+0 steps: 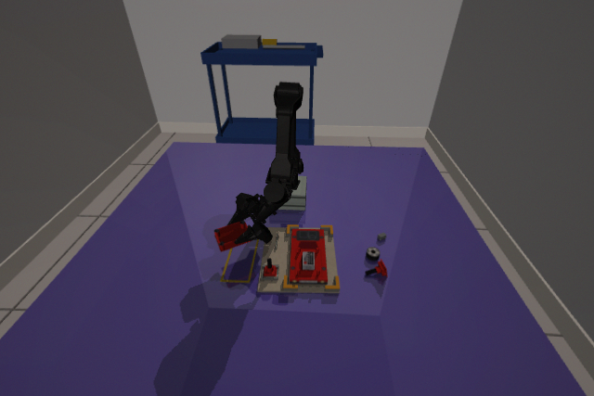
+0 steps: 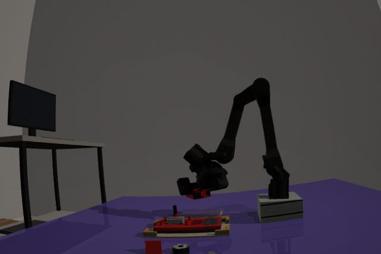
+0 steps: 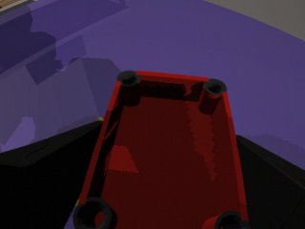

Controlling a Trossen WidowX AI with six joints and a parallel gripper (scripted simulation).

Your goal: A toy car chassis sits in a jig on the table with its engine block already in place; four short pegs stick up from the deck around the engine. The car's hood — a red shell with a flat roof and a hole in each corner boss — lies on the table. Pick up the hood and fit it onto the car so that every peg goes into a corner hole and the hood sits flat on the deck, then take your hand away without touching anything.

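Gripping the hood (image 1: 230, 235) across its long sides, the gripper (image 1: 244, 233) has its fingers clenched on the shell and carries it clear of the table, above the yellow outline (image 1: 238, 264) that marks a bay beside the jig. From the wrist camera the hollow underside faces the lens, with a dark corner boss at each of the four corners — the hood appears tilted, not level, in the overhead view. A side grasp leaves all four holes unobstructed, which suits a descent onto pegs. The chassis (image 1: 306, 256) sits in its jig (image 1: 334, 281), corner stops holding it square; its engine block (image 2: 175, 220) and short pegs stand proud of the deck in the exterior view. Judgement: lift is achieved, transfer and alignment remain — the hood must be levelled and turned open side down before lowering. A wheel (image 1: 372, 253) and small parts lie well apart to the side.
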